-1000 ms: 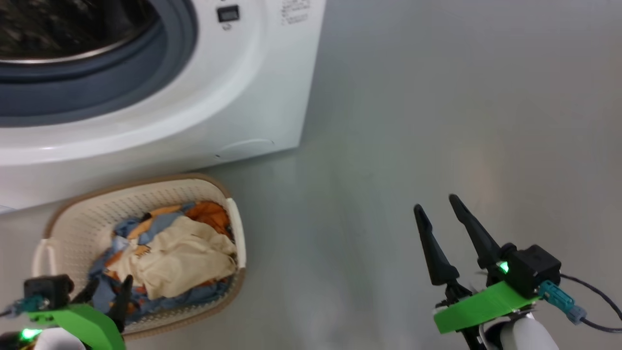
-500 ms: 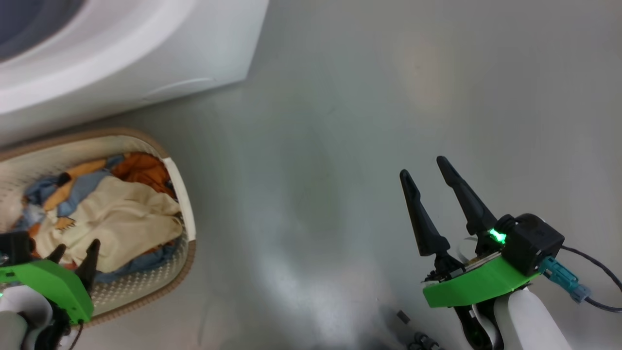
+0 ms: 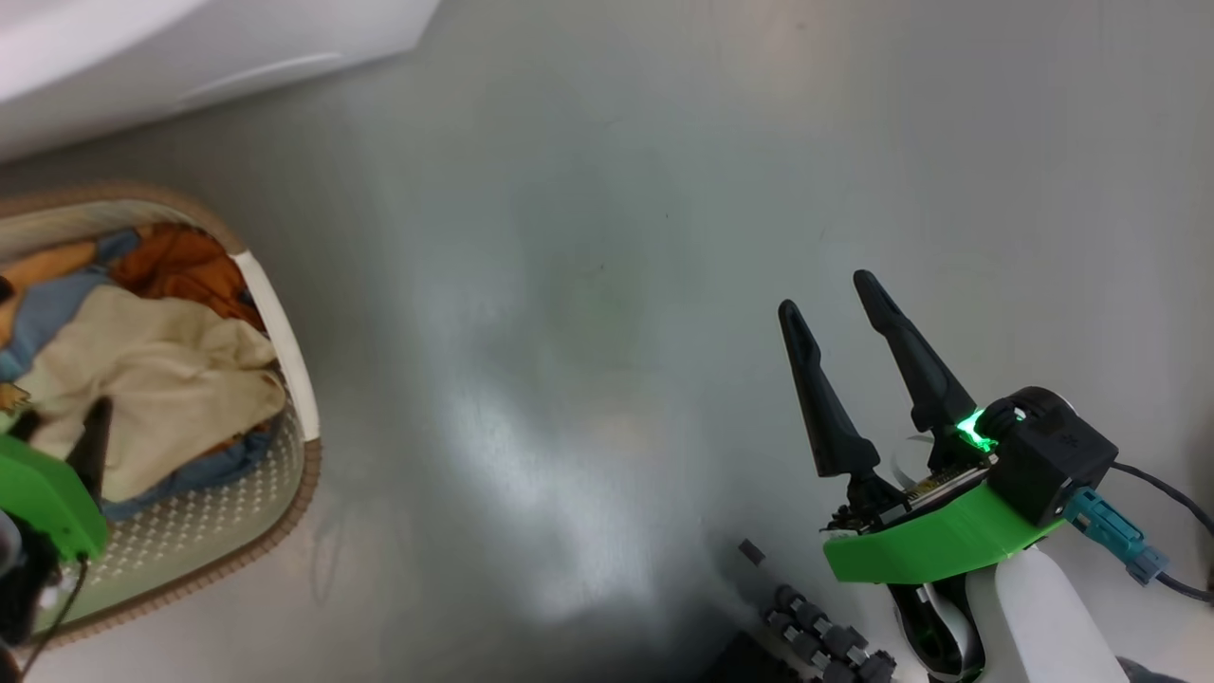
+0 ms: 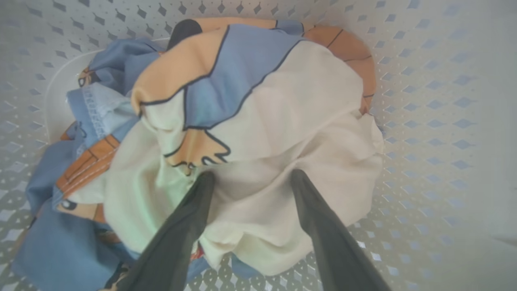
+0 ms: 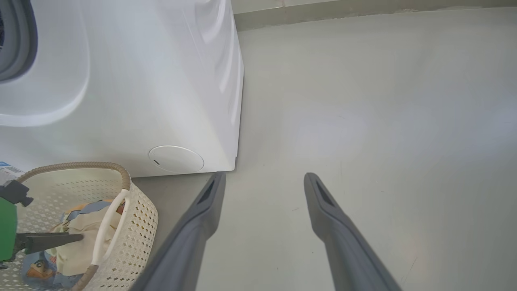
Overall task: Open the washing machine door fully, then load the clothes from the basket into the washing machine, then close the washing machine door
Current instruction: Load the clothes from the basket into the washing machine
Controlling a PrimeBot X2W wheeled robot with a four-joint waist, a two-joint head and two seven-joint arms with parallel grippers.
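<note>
The clothes [image 4: 258, 101] lie heaped in the middle of the basket [image 4: 428, 121], a cream garment [image 4: 282, 133] on top of blue printed fabric [image 4: 238, 60]. The left gripper [image 4: 252, 173] is down inside the basket, its fingers spread and holding nothing. Their tips seem to touch the cream garment, with a bunched fold between them. The heap lies straight ahead, a rounded mound with no clear long axis. The right gripper [image 3: 825, 292], also spread and empty, hangs over the floor [image 3: 616, 237] well to the basket's right, so the left arm is nearer. The washing machine [image 5: 141, 81] stands just behind the basket.
</note>
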